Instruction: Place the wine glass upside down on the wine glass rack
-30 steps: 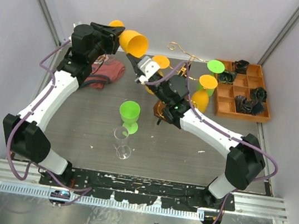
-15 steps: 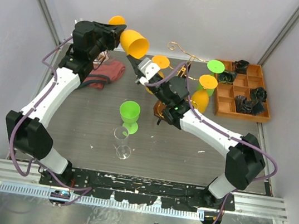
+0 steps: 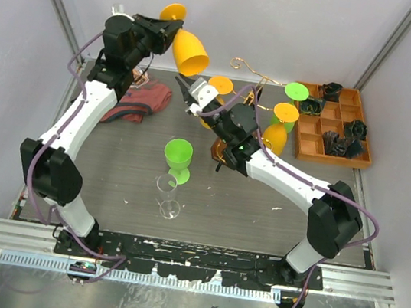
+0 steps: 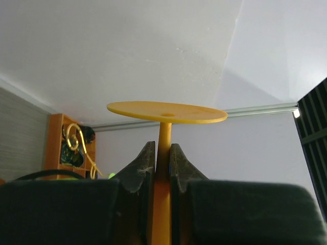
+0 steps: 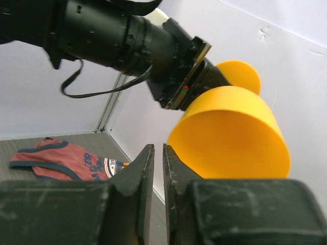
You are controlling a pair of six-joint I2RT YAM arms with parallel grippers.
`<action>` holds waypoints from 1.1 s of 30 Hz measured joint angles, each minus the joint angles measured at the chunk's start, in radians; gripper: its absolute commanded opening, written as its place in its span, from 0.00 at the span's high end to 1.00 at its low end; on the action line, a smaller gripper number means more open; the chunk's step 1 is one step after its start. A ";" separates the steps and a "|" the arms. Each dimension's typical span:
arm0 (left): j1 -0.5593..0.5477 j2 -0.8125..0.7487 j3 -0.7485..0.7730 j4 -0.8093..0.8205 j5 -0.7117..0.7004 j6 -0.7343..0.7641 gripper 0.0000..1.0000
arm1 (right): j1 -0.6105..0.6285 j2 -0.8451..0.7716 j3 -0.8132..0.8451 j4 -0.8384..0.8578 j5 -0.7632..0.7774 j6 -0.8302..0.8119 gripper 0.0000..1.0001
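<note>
Looking first at the orange wine glass (image 3: pixel 188 49), I find it up in the air at the far-left of the cell, close to the back wall and well above the table (image 3: pixel 126 165). It is tipped so its foot is highest and its open bowl faces down and toward the right. The left gripper (image 3: pixel 166 28) is clamped on its stem; on my left wrist feed both fingers (image 4: pixel 145 163) press the stem from either side just under the flat foot disc. The glass sits to the left of the wine glass rack (image 3: pixel 240 64) and apart from it, not touching the gold wire. The rack stands mid-table toward the back, with several inverted glasses hanging on it, orange and green feet showing on top. The right gripper (image 3: pixel 186 89) hovers between the held glass and the rack, pointing at the bowl. On the right wrist feed its jaws stand a thin slit apart with nothing between them, and the orange bowl fills the view just beyond the tips. Nearer to me a green wine glass (image 3: pixel 178 156) stands upright on the table, and a clear wine glass (image 3: pixel 169 196) sits just beside it on the near side. A red cloth (image 3: pixel 140 102) lies crumpled at the left under the left arm, and an orange compartment tray (image 3: pixel 311 145) with dark items in it sits at the far right.
</note>
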 measured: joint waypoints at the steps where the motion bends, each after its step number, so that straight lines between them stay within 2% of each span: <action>1: 0.004 0.017 0.018 0.021 0.016 0.013 0.97 | 0.000 0.000 0.000 -0.002 -0.002 -0.001 0.75; 6: 0.044 0.089 0.106 0.082 0.076 0.089 0.97 | 0.001 0.000 0.000 -0.016 0.000 -0.007 0.64; 11: 0.103 0.143 0.238 0.081 0.120 0.261 1.00 | -0.006 -0.019 -0.003 -0.054 0.015 -0.016 0.58; 15: 0.145 0.170 0.322 0.091 0.142 0.430 1.00 | -0.019 -0.058 -0.008 -0.095 0.041 -0.023 0.57; 20: 0.167 0.230 0.336 0.188 0.181 0.687 1.00 | -0.040 -0.133 -0.008 -0.167 0.091 -0.038 0.58; 27: 0.166 0.410 0.330 0.267 0.354 1.032 1.00 | -0.084 -0.246 0.014 -0.309 0.183 -0.056 0.61; 33: 0.165 0.534 0.311 0.419 0.520 1.161 1.00 | -0.151 -0.328 0.014 -0.391 0.233 -0.067 0.61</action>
